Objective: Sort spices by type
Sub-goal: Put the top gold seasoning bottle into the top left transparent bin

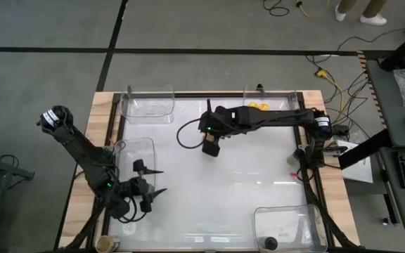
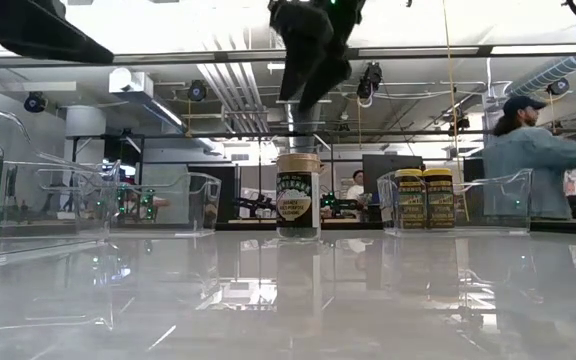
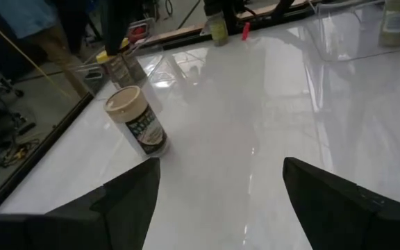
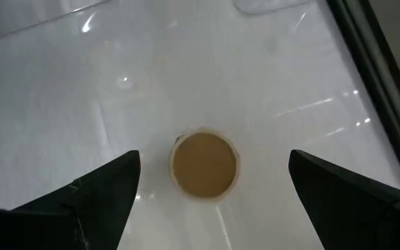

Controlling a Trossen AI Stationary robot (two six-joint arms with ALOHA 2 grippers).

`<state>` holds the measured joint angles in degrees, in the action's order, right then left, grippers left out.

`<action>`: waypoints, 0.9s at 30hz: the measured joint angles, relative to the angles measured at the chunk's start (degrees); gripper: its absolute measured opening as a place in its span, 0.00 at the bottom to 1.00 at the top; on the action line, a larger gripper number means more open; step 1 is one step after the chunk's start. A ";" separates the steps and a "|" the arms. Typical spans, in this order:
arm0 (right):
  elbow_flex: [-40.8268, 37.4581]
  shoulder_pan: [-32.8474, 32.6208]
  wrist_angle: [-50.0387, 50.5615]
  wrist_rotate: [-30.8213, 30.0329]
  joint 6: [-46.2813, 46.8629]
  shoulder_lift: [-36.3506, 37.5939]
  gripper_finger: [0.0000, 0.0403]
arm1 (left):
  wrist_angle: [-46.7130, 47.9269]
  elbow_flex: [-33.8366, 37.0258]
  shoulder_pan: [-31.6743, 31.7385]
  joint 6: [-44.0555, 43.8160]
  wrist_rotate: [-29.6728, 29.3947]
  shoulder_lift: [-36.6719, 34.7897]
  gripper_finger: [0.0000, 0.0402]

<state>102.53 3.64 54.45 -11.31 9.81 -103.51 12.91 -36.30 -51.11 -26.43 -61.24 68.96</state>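
Right hand (image 4: 207,184) wide open above tan-lid jar (image 4: 204,164), not touching, holds nothing

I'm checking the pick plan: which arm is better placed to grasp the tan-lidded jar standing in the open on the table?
The right. Its hand hangs open directly above the tan-lidded jar, fingers either side of the lid. The left hand, also open, sits off by the table's left edge.

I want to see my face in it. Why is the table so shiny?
Low view: the white table mirrors the tan-lidded jar and ceiling lights. Right wrist view: bright glare streaks cross the table beside that jar. High view: the table looks washed out under the right gripper.
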 joint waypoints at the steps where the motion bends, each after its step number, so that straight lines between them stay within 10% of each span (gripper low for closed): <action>1: 0.88 0.00 1.40 0.40 0.42 0.01 0.89 | -0.13 0.06 0.00 0.09 0.01 0.14 0.72; 27: 2.07 -0.98 5.13 -0.72 0.01 -4.75 0.89 | -2.30 -3.26 -0.07 -0.34 -4.38 12.96 0.72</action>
<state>104.60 2.66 59.58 -12.03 9.82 -108.26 10.61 -39.56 -51.18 -26.77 -65.62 81.92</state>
